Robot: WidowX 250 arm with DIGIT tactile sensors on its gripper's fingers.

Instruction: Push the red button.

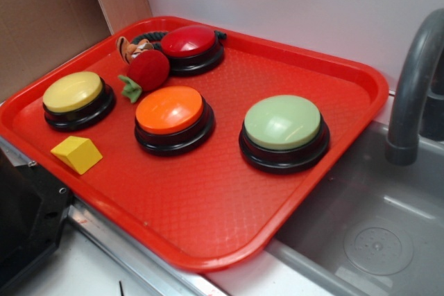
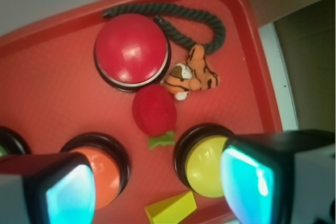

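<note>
Up by the tray's (image 1: 208, 254) far edge sits the red button (image 2: 131, 48), strawberry toy (image 2: 154, 109) and tiny tiger (image 2: 190, 78) just beside it. I'd guess the dome's hard, slick plastic, so I press dead centre on top, no grabbing needed. My gripper (image 2: 157, 187) jaws are spread wide, holding nothing. Dark rope (image 2: 197, 22) curls behind it, and the green button (image 1: 283, 124) is mostly cut off on wrist cam

Glossy plastic red button (image 1: 189, 41), textured tray (image 1: 208, 206), fuzzy strawberry (image 1: 147, 69)

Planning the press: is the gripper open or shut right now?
Open. In the wrist view its two fingers stand wide apart, nothing between them, well short of the red button.
</note>
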